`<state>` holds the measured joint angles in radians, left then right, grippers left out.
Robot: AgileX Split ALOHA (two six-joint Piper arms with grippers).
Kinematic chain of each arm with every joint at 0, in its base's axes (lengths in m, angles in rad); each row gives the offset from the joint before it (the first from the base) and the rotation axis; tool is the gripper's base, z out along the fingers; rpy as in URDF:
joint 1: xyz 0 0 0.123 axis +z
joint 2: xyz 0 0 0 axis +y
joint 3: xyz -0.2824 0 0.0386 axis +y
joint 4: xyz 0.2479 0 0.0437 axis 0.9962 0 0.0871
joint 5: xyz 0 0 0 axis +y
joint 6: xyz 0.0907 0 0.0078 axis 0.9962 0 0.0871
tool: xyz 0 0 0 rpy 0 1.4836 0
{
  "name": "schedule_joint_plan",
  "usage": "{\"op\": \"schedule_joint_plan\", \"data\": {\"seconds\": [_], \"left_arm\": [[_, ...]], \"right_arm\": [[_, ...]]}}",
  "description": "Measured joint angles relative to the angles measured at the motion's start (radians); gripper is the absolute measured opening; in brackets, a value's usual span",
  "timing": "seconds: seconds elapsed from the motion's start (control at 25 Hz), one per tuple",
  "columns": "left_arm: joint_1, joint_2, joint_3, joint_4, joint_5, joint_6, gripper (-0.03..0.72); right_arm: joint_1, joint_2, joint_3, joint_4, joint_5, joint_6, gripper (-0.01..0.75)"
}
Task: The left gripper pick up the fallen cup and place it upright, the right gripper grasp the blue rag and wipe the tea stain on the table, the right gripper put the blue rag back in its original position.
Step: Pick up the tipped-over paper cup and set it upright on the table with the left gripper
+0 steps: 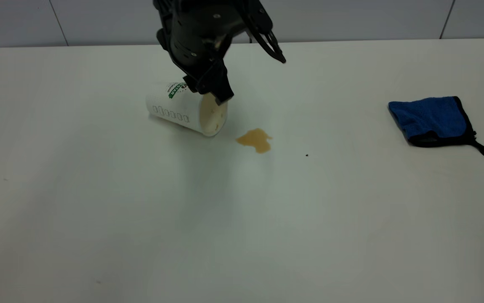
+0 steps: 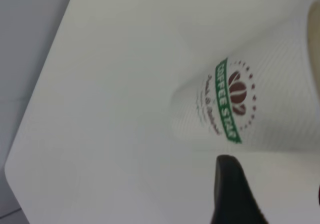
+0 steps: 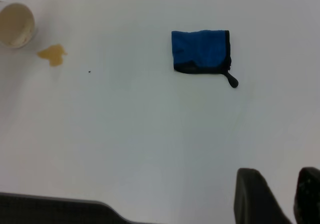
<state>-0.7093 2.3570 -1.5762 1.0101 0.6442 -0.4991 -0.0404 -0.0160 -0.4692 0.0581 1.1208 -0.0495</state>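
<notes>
Cup [image 1: 185,110] lies on its side on bench [image 1: 141,219], left claw [image 1: 214,93] right above its mouth; tea stain [image 1: 256,140] just right; blue rag [image 1: 433,121] far right.

A large white table [image 1: 141,235] is filling nearly the whole exterior view, its smooth top catching soft, even light and showing a few tiny dark specks [image 1: 307,155]. Behind its far edge a pale grey wall [image 1: 351,19] is running across, divided by thin dark seams into panels

Lab: bare white table [image 1: 99,231], plain panelled wall [image 1: 351,19].
</notes>
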Motion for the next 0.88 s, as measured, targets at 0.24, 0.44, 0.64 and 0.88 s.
{"op": "schedule_joint_plan", "data": {"seconds": [0.24,0.44,0.64,0.88], "left_arm": [[-0.011,0.110,-0.106,0.007,-0.004,0.000,0.447],[-0.011,0.162,-0.140,0.074,-0.001,-0.005,0.447],[-0.005,0.188,-0.146,0.176,0.030,-0.074,0.445],[0.032,0.194,-0.146,0.184,0.070,-0.099,0.234]], "right_arm": [[0.000,0.000,0.000,0.000,0.000,0.000,0.239],[0.000,0.000,0.000,0.000,0.000,0.000,0.239],[0.000,0.000,0.000,0.000,0.000,0.000,0.239],[0.000,0.000,0.000,0.000,0.000,0.000,0.239]]}}
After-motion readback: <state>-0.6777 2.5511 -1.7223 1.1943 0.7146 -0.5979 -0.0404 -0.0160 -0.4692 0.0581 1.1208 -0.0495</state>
